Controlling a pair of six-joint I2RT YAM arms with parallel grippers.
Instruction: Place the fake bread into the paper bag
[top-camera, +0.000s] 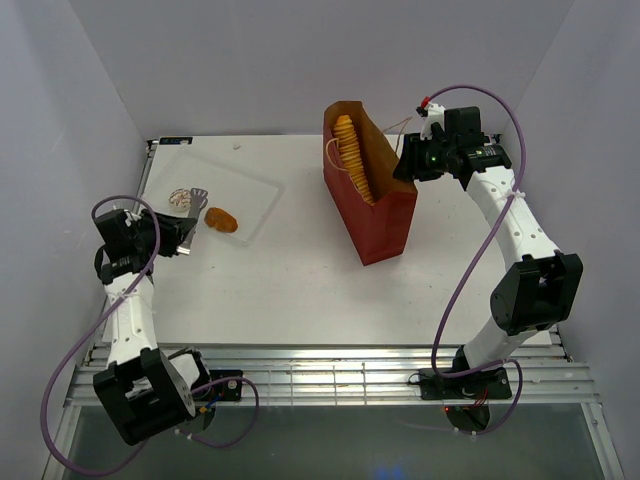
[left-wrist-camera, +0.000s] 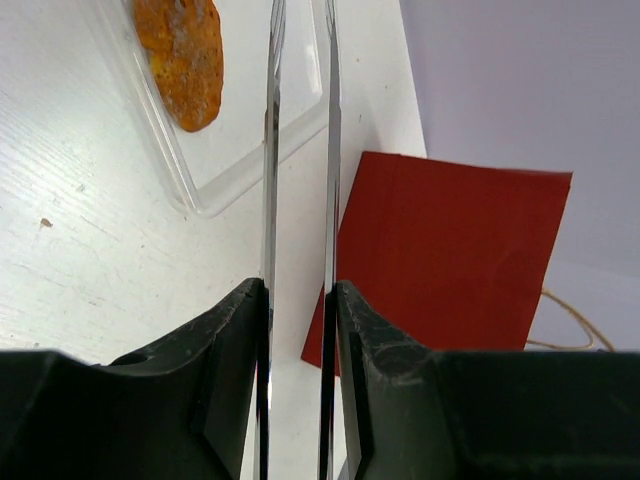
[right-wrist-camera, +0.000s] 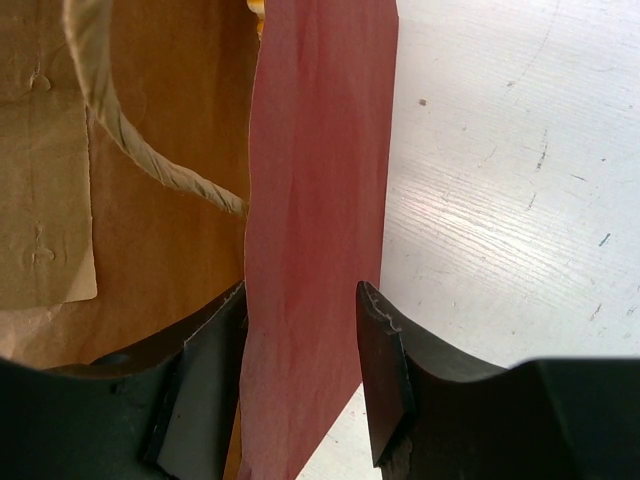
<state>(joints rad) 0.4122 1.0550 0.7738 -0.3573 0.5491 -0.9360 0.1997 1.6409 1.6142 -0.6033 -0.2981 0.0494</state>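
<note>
left gripper (left-wrist-camera: 298, 290) jaws clamped on metal tongs (left-wrist-camera: 271, 150), tips over clear tray (top-camera: 240, 180); croissant piece (top-camera: 221, 219) and speckled piece (top-camera: 181, 198) lie in tray; ridged loaf (top-camera: 350, 155) stands inside paper bag (top-camera: 385, 220) on worktop (top-camera: 300, 290); right gripper (right-wrist-camera: 300, 295) jaws apart, straddling bag wall

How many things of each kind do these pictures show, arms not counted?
bread pieces: 3 (ridged loaf, orange piece, pale piece)
paper bag: 1
clear tray: 1
metal tongs: 1
total: 6
</note>
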